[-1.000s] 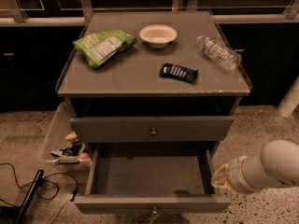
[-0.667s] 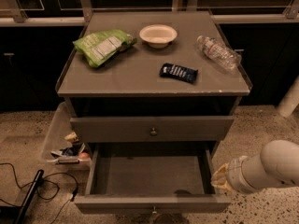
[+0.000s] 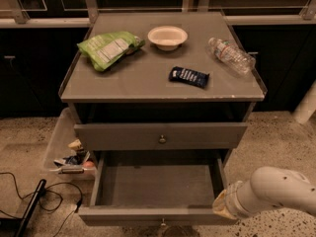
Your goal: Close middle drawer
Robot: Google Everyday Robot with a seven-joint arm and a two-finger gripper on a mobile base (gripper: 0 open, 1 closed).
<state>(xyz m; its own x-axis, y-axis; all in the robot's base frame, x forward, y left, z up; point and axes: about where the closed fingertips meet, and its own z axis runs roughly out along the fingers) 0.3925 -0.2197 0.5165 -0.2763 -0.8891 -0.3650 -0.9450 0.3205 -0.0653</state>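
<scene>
Gripper (image 3: 223, 207) sits low at the right front corner of the middle drawer (image 3: 148, 215), touching or just beside the end of its front panel. Only the yellowish wrist end shows, so whether the jaws are open or shut can't be told, and nothing is seen held. The arm (image 3: 284, 191) comes in from the right, likely so it can push the front inward rather than use the knob (image 3: 162, 223), which is left of the jaws and slightly lower.

The drawer is pulled far out, its box empty, stretching left from the jaws. Closing hasn't started, judging by how far it stands out. The upper drawer (image 3: 160, 135) is above and left of the jaws, nearly shut.

On the surface (image 3: 123, 85), well above the jaws, are a chip bag (image 3: 108, 48), bowl (image 3: 168, 36), bottle (image 3: 231, 56) and snack bar (image 3: 188, 76), all out of the push path.
</scene>
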